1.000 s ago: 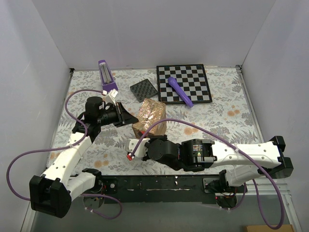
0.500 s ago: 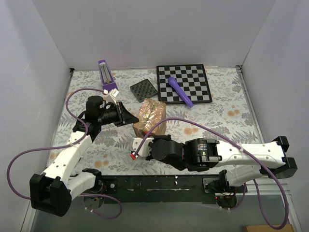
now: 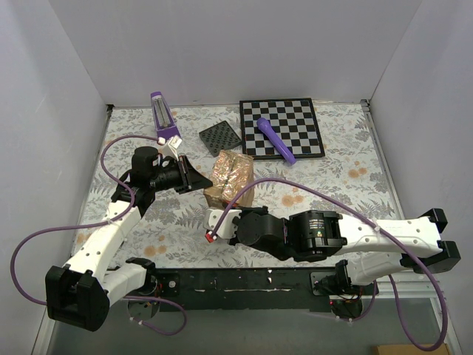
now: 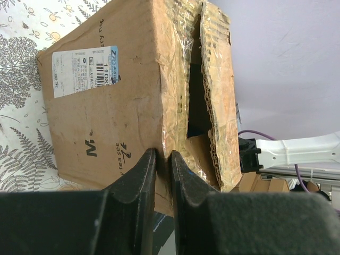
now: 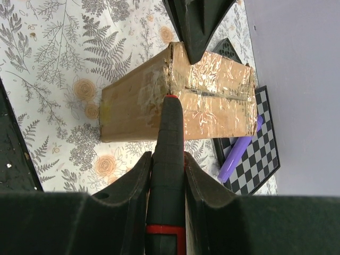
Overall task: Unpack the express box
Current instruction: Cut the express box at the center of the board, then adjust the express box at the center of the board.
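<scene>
The express box (image 3: 230, 177), brown cardboard with glossy tape, lies mid-table; its label (image 4: 84, 70) faces the left wrist camera. One taped flap gapes, showing a dark slit (image 4: 195, 95). My left gripper (image 3: 196, 180) is at the box's left side. Its jaws (image 4: 163, 155) are pinched on the box's cardboard edge. My right gripper (image 3: 222, 223) sits just in front of the box, shut on a black pen-shaped tool (image 5: 169, 159) with a red band. The tool's tip (image 5: 170, 99) points at the taped corner seam of the box (image 5: 212, 101); whether it touches I cannot tell.
A chessboard (image 3: 295, 122) lies at the back right with a purple marker (image 3: 275, 140) across it. A small dark grid board (image 3: 220, 138) and a purple-and-white object (image 3: 164, 118) lie behind the box. White walls close three sides. Purple cables loop over both arms.
My right arm has slid a little to the right, carrying the tool with it. The left gripper and the box stay nearly where they were.
</scene>
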Controlling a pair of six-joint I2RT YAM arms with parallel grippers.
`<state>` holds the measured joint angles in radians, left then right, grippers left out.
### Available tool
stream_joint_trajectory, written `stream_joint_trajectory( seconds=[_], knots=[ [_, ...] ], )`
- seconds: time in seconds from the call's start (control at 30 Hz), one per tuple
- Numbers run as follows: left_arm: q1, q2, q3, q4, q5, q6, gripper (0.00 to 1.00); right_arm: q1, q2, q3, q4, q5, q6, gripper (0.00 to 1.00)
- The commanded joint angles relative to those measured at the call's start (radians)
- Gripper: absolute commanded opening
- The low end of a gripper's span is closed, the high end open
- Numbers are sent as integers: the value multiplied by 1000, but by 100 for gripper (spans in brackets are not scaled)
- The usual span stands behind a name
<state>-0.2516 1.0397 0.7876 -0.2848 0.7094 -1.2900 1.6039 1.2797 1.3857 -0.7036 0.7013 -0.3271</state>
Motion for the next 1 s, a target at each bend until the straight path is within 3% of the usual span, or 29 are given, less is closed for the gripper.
stream_joint_trajectory(
  seconds=[0.0,0.1,0.3,0.57,0.67,0.7,0.77,0.83,0.97],
  knots=[
    [11,-7,22,-8,-37,23,0,-7,-49,41,-183,101,23,1],
    [11,-6,21,-7,-31,18,0,-7,-59,67,-168,81,26,1],
    [11,-6,18,1,-21,9,0,-4,-86,99,30,24,-24,1],
    [11,-18,24,52,2,-23,2,-6,-195,-28,510,-33,-66,1],
    [11,-17,30,81,22,-41,18,-7,-226,-102,645,10,-63,1],
    [11,-15,32,85,36,-46,39,-9,-232,-118,686,59,-63,1],
    [11,-13,41,90,42,-54,52,-15,-230,-149,694,124,-56,1],
    [11,-21,50,96,44,-58,61,-32,-223,-166,694,178,-40,1],
    [11,-44,50,130,32,-81,69,-71,-217,-197,685,224,8,1]
  ],
)
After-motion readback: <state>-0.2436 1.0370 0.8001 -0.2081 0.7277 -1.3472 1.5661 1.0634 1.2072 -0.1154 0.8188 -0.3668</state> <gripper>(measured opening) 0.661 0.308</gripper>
